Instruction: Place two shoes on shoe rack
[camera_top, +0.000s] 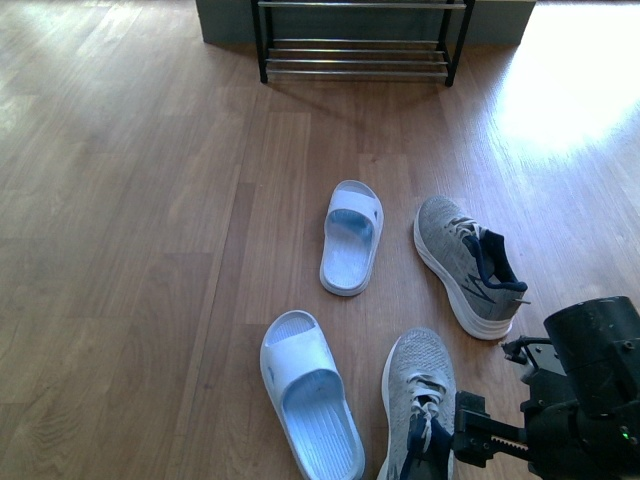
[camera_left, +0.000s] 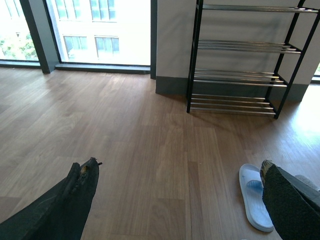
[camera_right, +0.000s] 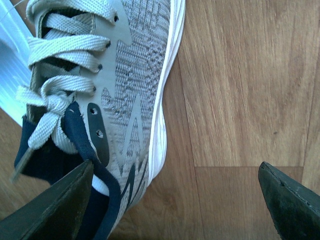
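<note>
I am at the first pick, and neither shoe is on the rack yet. My right end effector (camera_right: 175, 165) is spread wide and holds nothing. It sits low over the heel end of the nearer grey knit sneaker (camera_right: 135, 75), which has a navy collar, thick white sole and pale laces. One finger (camera_right: 55, 205) is at the navy collar, over the shoe's opening as far as I can tell. The other is over bare wooden floor (camera_right: 240, 75) beside the sole, so the shoe's side wall lies between them. The second grey knit sneaker (camera_top: 468, 265) lies on the floor a little farther out, and two pale blue plastic slide sandals (camera_top: 351, 237) lie beside the sneakers; those I leave alone. My left end effector (camera_left: 176, 167) hangs open and empty above the floor, facing the black metal shoe rack (camera_left: 240, 46) with its silvery rods, which stands well apart by the wall. Next, I judge, I need to drop slightly and close on collar and side wall, then lift and carry toward a tier.
</note>
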